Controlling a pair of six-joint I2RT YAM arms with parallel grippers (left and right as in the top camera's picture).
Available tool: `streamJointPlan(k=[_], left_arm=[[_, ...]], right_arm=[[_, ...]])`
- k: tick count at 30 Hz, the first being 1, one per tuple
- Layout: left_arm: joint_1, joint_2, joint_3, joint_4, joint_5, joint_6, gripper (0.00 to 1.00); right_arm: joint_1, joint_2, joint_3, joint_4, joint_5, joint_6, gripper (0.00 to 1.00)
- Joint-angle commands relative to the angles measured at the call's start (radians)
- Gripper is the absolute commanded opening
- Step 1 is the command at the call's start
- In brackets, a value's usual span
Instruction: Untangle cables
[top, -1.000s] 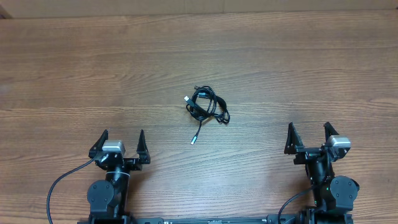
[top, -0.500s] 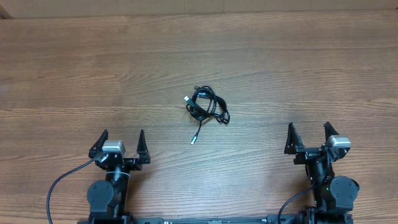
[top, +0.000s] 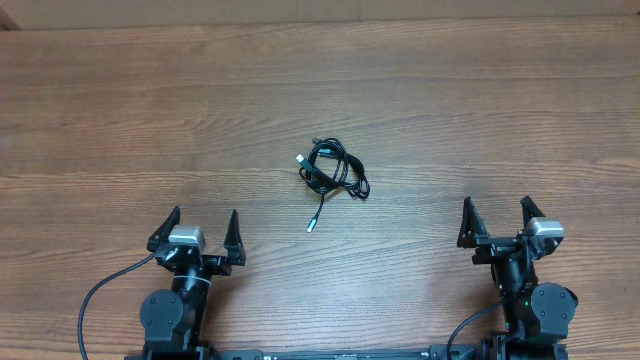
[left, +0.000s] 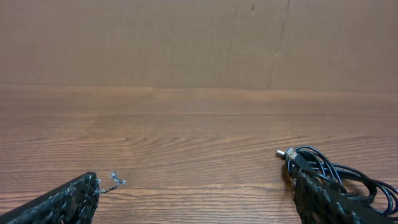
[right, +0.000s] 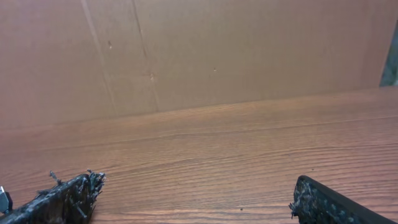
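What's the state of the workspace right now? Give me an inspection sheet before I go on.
Surface: wooden table, bare wood grain.
Job's things: cables in one small knotted bundle near the middle; a silver plug tip trails toward the robot.
Clutter: nothing seen.
Grippers: left gripper open, empty; right gripper open, empty; both at the near edge, apart from the bundle.
Cables: thick arm cords loop beside the bases, apart from the bundle.
Surroundings: brown cardboard wall behind the table.
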Motion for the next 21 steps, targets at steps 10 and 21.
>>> streamJointPlan(k=[10, 21], left_arm=[[0.006, -0.008, 0.012, -0.031, 0.018, 0.015, 1.00], [0.006, -0.002, 0.116, -0.200, 0.006, 0.027, 0.99]], right_arm=[[0.005, -0.008, -0.011, 0.005, 0.007, 0.000, 1.00], [0.005, -0.008, -0.011, 0.005, 0.007, 0.000, 1.00]])
